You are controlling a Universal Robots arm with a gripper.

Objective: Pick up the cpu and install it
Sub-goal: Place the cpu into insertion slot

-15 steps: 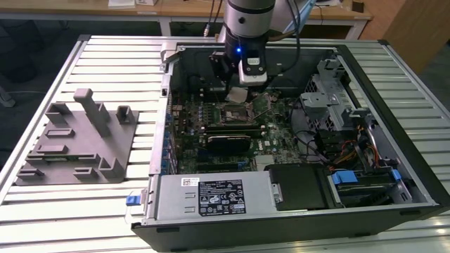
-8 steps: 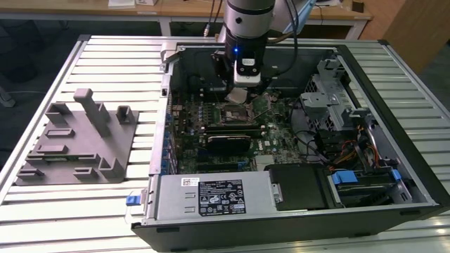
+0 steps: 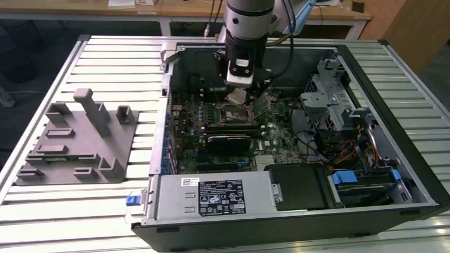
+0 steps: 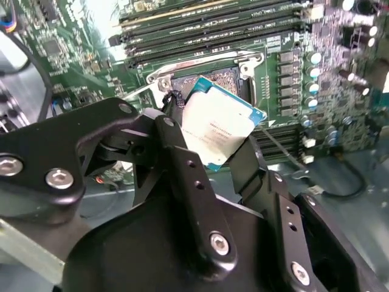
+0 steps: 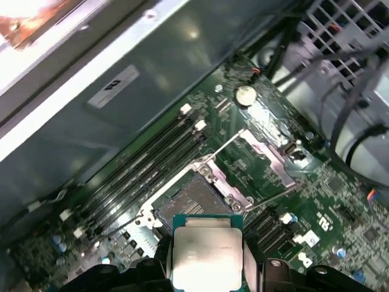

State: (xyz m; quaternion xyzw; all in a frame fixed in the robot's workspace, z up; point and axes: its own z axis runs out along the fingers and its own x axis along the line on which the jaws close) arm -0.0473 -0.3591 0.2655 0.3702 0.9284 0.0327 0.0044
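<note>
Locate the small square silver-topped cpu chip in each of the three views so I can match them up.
Exterior view: the small square silver-topped cpu hangs tilted under the gripper, over the open metal-framed socket on the green motherboard.
Second wrist view: the cpu sits between the black fingers, partly covering the socket.
First wrist view: the cpu shows its pale face, next to the socket.
Shared landmark: that open socket.
</note>
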